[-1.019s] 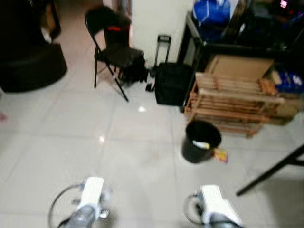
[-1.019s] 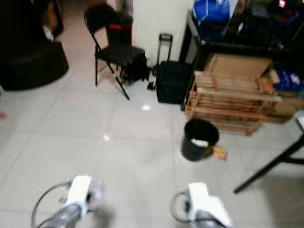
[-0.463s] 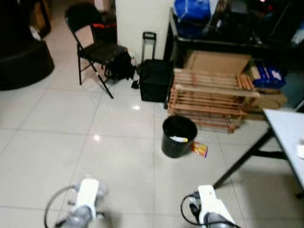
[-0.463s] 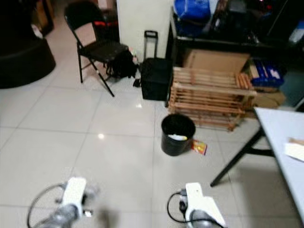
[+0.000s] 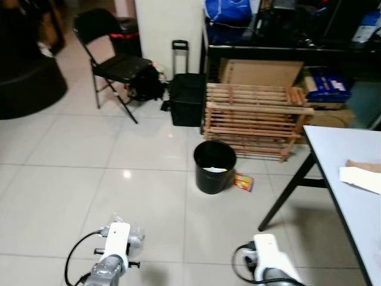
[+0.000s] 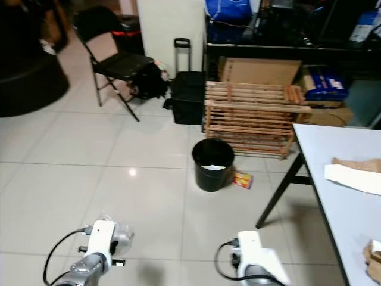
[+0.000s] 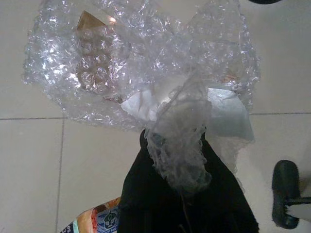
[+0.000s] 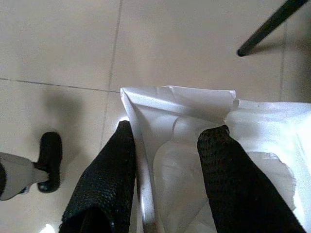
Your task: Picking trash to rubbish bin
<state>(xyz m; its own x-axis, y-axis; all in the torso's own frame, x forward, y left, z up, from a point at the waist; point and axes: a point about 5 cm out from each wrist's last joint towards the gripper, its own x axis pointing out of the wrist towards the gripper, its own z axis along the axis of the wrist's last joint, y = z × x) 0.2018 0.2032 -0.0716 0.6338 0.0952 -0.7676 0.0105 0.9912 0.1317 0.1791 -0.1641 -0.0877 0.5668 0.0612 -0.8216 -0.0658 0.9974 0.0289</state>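
Pinching a crumpled wad of bubble wrap point(image 7: 146, 73) between the pressed-together fingers of the left gripper point(image 7: 182, 179), with the clear plastic ballooning out past the fingertips and something brown showing dimly through it. Clamping a sheet of white paper point(image 8: 209, 145) in the right gripper point(image 8: 167, 141), one black finger point(image 8: 109, 179) on each side of the folded edge. Carrying both loads low above the pale tiled floor point(image 5: 59, 196), left arm point(image 5: 113, 253) and right arm point(image 5: 268, 265) showing at the bottom of the head views. Facing the black rubbish bin point(image 5: 214, 165), standing well ahead in front of a wooden slatted rack point(image 5: 253, 116), with a pale scrap already lying inside it and a small colourful wrapper point(image 5: 243, 182) resting on the tiles just beside it. Judging the picking as done for these two pieces, with the approach to the bin and both drops not yet made, and the wrapper perhaps waiting too. Failing to make out what the brown object inside the wrap is, or whether the papers point(image 6: 351, 176) on the white table point(image 6: 333, 208) count as trash.
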